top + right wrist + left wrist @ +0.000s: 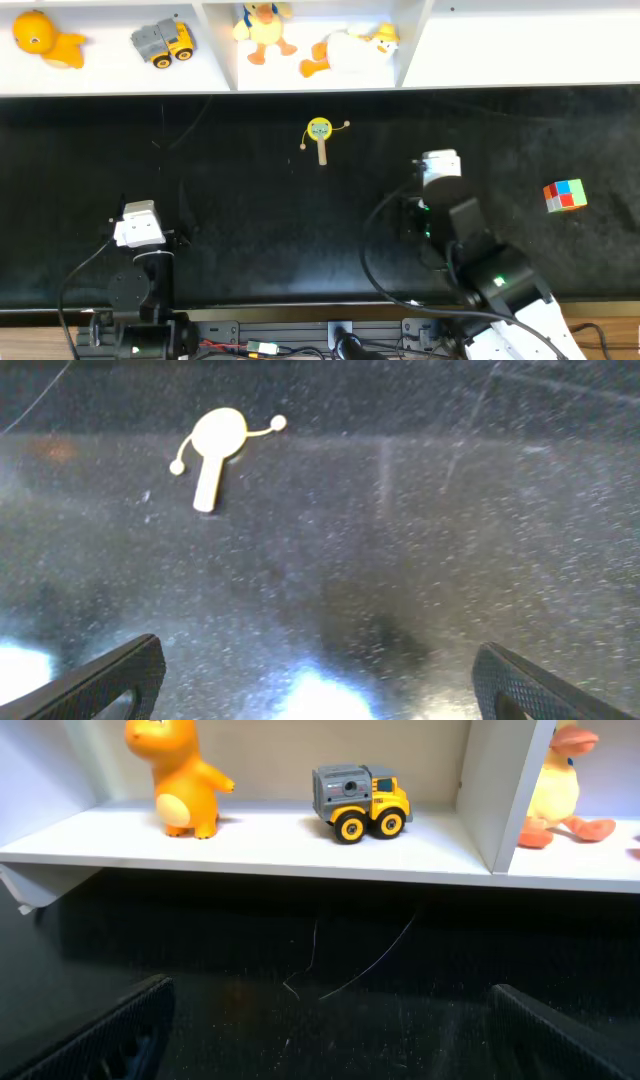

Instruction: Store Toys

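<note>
A small rattle drum (319, 134) with a yellow-green head and wooden handle lies on the black table, just in front of the white shelf (320, 82). It shows pale in the right wrist view as the rattle drum (213, 453). A colourful cube (565, 196) sits at the table's right. My right gripper (312, 678) hovers open over bare table, short of the drum and to its right. My left gripper (325, 1025) is open near the left front, facing the shelf. In the shelf stand an orange figure (182, 775), a toy truck (360, 801) and a yellow duck (562, 782).
The shelf along the far edge has dividers (219, 45); its middle bay holds two plush ducks (350, 50), its right bay (530, 40) holds nothing. Cables (385, 250) trail by the right arm's base.
</note>
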Controlling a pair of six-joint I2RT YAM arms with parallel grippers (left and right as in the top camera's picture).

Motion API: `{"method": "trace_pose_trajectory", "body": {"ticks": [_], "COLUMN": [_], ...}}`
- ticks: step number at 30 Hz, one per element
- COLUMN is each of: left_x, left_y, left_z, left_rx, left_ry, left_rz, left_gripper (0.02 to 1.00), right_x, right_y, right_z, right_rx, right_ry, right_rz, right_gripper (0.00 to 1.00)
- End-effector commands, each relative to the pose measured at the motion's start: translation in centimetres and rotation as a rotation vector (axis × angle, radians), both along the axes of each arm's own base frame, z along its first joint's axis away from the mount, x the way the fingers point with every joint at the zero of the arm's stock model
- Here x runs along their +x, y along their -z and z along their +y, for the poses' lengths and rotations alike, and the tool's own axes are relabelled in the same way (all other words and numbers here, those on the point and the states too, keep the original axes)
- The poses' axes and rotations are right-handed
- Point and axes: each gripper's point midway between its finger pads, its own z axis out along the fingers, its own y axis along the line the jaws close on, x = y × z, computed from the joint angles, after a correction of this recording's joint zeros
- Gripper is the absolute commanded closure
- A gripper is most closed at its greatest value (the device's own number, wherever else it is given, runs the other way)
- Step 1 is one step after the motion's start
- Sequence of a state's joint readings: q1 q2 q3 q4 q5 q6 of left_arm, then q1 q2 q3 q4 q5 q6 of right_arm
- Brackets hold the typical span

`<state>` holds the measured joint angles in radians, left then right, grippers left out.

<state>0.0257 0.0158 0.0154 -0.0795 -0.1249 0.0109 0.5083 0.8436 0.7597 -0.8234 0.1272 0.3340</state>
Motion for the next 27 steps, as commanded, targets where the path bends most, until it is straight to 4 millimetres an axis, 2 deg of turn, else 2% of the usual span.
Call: {"method": "trace_pose_trajectory", "body": {"ticks": [1,11,17,27], "left_x": [0.0,0.0,0.0,0.0], "left_y": [-0.1,-0.1,-0.1,-0.1], "left_z": [0.0,0.0,0.0,0.0], "left_rx": [0.02,0.02,0.02,0.02], "left_ry": [-0.001,-0.001,-0.001,-0.001], "left_rz": [-0.008,-0.008,-0.008,-0.008], "left_gripper": [0.02,0.02,0.02,0.02], "right_x": [0.6,-0.2,0.2,-0.2], "right_y": [-1.8,-0.2,-0.2,1.7], "right_z": [1.4,1.4,2.9,5.0], "right_rx": [0.036,0.028,0.023,-0.057], "right_ry": [0.007,0.095,0.057,0.058], "right_rz": [-0.022,0.144,0.174,0.195], "right_gripper": [0.005,0.005,0.007,0.005]}}
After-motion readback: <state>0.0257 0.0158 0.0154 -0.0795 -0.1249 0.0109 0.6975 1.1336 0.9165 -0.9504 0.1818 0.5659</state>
